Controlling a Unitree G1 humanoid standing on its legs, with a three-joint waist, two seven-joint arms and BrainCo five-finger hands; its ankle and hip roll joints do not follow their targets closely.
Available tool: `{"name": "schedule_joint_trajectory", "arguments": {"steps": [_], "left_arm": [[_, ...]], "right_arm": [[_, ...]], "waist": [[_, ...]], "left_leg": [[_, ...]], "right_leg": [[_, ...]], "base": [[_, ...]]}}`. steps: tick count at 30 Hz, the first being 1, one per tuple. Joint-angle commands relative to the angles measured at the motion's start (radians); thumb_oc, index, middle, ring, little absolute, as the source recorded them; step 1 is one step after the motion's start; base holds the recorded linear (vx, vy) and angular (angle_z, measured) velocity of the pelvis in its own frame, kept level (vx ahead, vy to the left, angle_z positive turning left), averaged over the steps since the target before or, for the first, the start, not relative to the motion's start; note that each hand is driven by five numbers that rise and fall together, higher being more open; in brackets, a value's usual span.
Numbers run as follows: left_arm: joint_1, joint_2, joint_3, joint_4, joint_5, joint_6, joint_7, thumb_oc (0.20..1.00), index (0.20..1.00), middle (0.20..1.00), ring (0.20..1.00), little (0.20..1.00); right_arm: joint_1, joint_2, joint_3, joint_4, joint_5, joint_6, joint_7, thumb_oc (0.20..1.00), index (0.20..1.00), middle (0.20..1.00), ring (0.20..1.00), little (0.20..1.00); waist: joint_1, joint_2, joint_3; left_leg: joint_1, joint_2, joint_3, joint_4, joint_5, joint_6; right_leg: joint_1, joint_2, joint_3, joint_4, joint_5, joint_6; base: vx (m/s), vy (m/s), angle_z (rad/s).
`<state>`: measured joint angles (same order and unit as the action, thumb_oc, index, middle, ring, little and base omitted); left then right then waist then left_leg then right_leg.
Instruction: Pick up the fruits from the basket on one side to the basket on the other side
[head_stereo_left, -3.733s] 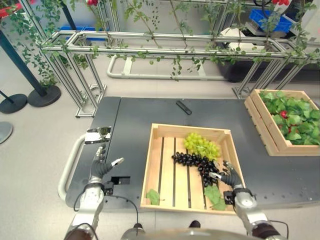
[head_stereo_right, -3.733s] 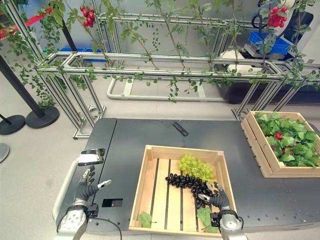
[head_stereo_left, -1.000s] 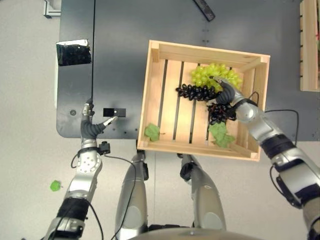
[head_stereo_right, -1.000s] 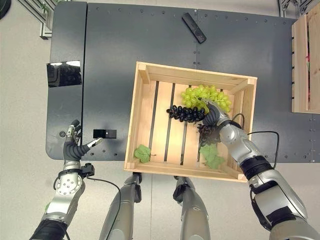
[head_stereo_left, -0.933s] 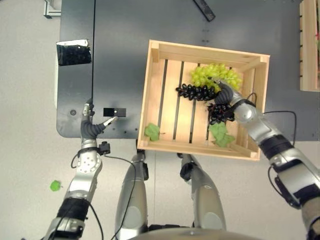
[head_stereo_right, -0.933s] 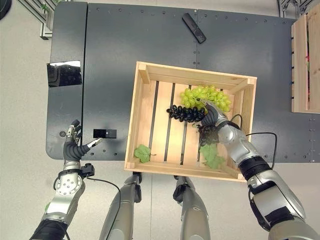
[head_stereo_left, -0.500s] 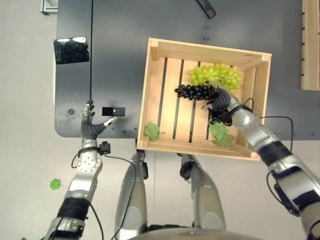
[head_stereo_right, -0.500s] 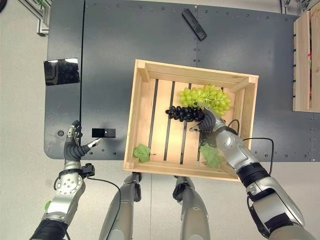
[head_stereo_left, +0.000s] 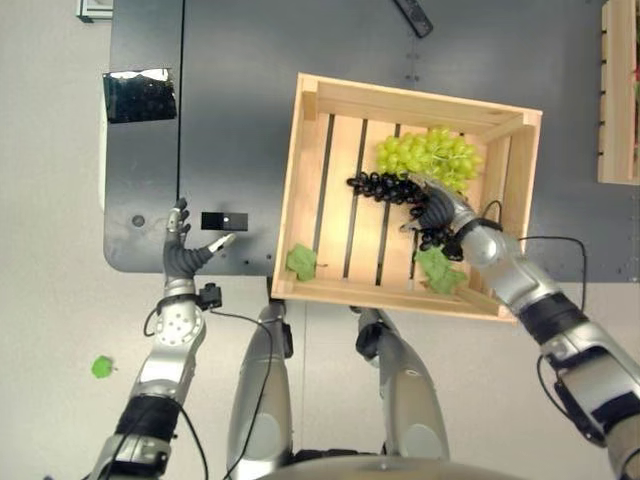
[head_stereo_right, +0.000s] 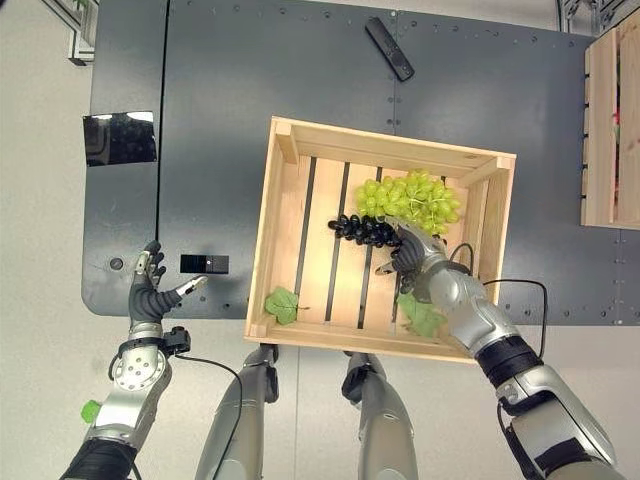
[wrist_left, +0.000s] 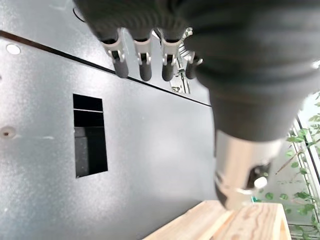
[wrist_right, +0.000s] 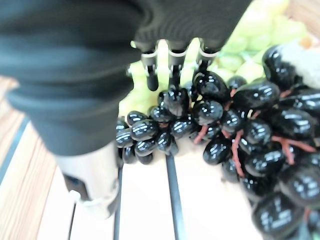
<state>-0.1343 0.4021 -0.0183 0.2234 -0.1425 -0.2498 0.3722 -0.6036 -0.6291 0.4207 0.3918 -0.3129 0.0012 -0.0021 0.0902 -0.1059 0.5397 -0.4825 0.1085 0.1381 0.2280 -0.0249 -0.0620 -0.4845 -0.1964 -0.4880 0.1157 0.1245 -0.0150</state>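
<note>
On the dark table (head_stereo_right: 300, 90) sits a wooden crate (head_stereo_right: 284, 240) holding black grapes (head_stereo_right: 362, 229) and green grapes (head_stereo_right: 405, 199). You are at the pick-up: your right robot hand (head_stereo_right: 412, 254) rests on the black bunch, fingers not yet clenched around it. Next, curl them around it and lift. Your left robot hand (head_stereo_right: 152, 288) idles released.

Dark table (head_stereo_right: 220, 120) with wooden crate (head_stereo_right: 283, 240), perhaps a remote (head_stereo_right: 388, 48).

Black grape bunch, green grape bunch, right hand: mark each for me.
Black grape bunch (head_stereo_right: 358, 228), right eye view, on its left end.
Green grape bunch (head_stereo_right: 408, 198), right eye view, on its middle.
Right hand (head_stereo_right: 412, 250), right eye view, on the hand's dark back.
</note>
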Motion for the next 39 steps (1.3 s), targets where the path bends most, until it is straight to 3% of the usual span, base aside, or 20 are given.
{"name": "schedule_joint_trajectory", "arguments": {"steps": [1,15,26,39], "left_arm": [[0.041,0.018,0.022,-0.088,0.028,-0.023,0.008,1.000,1.000,1.000,1.000,1.000],[0.037,0.018,0.010,-0.088,0.033,-0.017,0.010,1.000,1.000,1.000,1.000,1.000],[0.047,0.025,0.010,-0.106,0.036,-0.016,-0.003,1.000,1.000,1.000,1.000,1.000],[0.025,0.030,-0.019,-0.102,-0.012,-0.010,0.007,1.000,1.000,1.000,1.000,1.000]], "right_arm": [[0.021,-0.022,0.036,-0.052,-0.017,-0.021,0.029,1.000,1.000,1.000,1.000,1.000],[0.017,-0.001,0.016,-0.077,-0.021,-0.016,0.009,1.000,1.000,1.000,1.000,1.000],[0.061,-0.063,-0.035,-0.162,0.012,-0.021,0.021,1.000,1.000,1.000,1.000,1.000],[-0.194,0.070,0.032,0.136,-0.004,0.042,-0.094,1.000,1.000,1.000,1.000,1.000]], "waist": [[0.017,-0.023,-0.020],[0.018,-0.027,-0.020],[0.012,-0.039,-0.020],[0.039,0.009,-0.020]], "left_leg": [[0.022,0.022,-0.023,-0.049,0.024,-0.048],[0.006,0.024,-0.027,-0.050,0.028,-0.047],[0.008,0.027,-0.028,-0.041,0.022,-0.045],[-0.074,0.024,-0.037,-0.018,0.027,-0.042]], "right_leg": [[0.019,-0.121,0.005,0.086,-0.010,0.203],[0.005,-0.117,0.006,0.089,-0.012,0.201],[0.004,-0.117,0.005,0.095,-0.012,0.201],[-0.075,-0.122,0.010,0.124,-0.019,0.194]], "base": [[0.00,0.000,0.00],[0.00,0.000,0.00],[0.00,0.000,0.00],[0.00,0.000,0.00]]}}
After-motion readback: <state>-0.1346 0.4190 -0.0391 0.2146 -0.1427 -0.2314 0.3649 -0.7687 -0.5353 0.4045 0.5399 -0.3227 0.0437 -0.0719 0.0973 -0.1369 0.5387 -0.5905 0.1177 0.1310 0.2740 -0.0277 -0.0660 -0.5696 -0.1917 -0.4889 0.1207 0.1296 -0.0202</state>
